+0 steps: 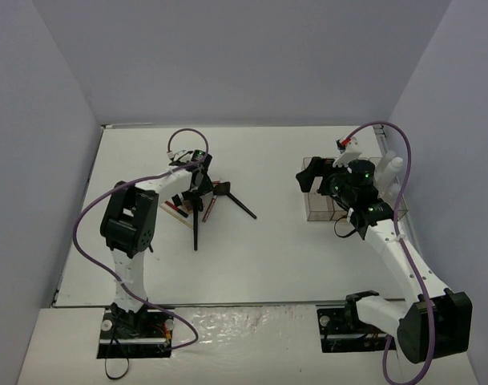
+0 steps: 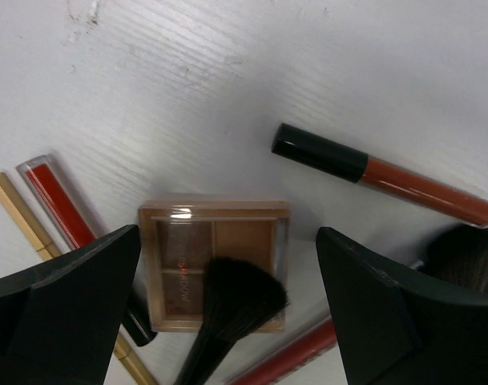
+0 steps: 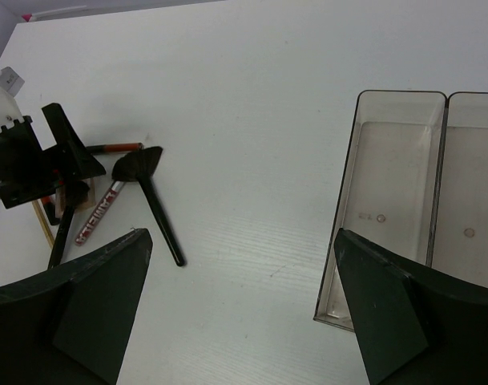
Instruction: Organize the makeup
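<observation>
The makeup lies in a small pile point(image 1: 202, 202) on the white table, left of centre. My left gripper point(image 1: 197, 184) hangs open right over it. In the left wrist view its open jaws point(image 2: 227, 321) straddle a brown eyeshadow palette point(image 2: 214, 257) with a black fan brush point(image 2: 235, 301) lying across it. An orange-red gloss tube with a black cap point(image 2: 388, 175) lies beyond, and a red tube point(image 2: 55, 200) and a tan pencil point(image 2: 19, 212) lie at the left. My right gripper point(image 1: 309, 178) is open and empty at the left edge of the clear organizer point(image 1: 324, 210).
In the right wrist view the open fingers point(image 3: 239, 305) hang over bare table; the organizer's compartments point(image 3: 392, 184) at the right hold nothing. A black brush point(image 3: 151, 200) and a red-lettered tube point(image 3: 99, 210) lie at the left beside the left gripper point(image 3: 43, 160).
</observation>
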Controlling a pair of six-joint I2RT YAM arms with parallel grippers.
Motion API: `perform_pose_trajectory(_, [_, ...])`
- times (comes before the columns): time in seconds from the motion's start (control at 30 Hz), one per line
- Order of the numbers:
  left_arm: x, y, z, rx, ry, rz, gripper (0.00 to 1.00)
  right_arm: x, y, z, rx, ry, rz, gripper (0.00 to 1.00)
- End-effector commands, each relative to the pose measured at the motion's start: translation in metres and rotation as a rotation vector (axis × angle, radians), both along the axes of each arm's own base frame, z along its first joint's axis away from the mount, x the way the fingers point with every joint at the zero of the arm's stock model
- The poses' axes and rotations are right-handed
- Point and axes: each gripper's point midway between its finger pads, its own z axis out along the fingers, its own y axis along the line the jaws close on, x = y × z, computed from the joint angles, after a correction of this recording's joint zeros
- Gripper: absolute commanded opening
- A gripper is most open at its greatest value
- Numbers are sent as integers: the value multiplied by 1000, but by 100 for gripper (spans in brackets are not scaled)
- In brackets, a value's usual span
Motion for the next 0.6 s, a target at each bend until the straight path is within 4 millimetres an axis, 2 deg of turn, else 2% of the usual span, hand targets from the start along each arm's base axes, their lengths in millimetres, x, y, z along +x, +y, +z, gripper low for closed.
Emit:
perform_pose_trajectory(0.0, [2, -1, 3, -35, -2, 31, 88, 7, 2, 29, 13, -111, 0, 95])
perform_pose_trajectory(0.07, [-2, 0, -2, -29, 18, 29, 88, 7, 2, 27, 13, -107, -1, 95])
perform_pose_trajectory(0.2, [-11, 3, -8, -23, 37, 28, 81, 6, 1, 27, 11, -107, -3, 95])
perform_pose_trajectory(0.27, [-18, 5, -10, -26, 41, 33, 72, 6, 2, 27, 12, -108, -1, 95])
perform_pose_trajectory(0.43, [-27, 16, -9, 4, 36, 41, 38, 6, 2, 25, 12, -103, -2, 95])
perform_pose_trajectory(0.57, [-12, 20, 10, 51, -31, -12, 33, 4, 5, 27, 17, -105, 16, 95])
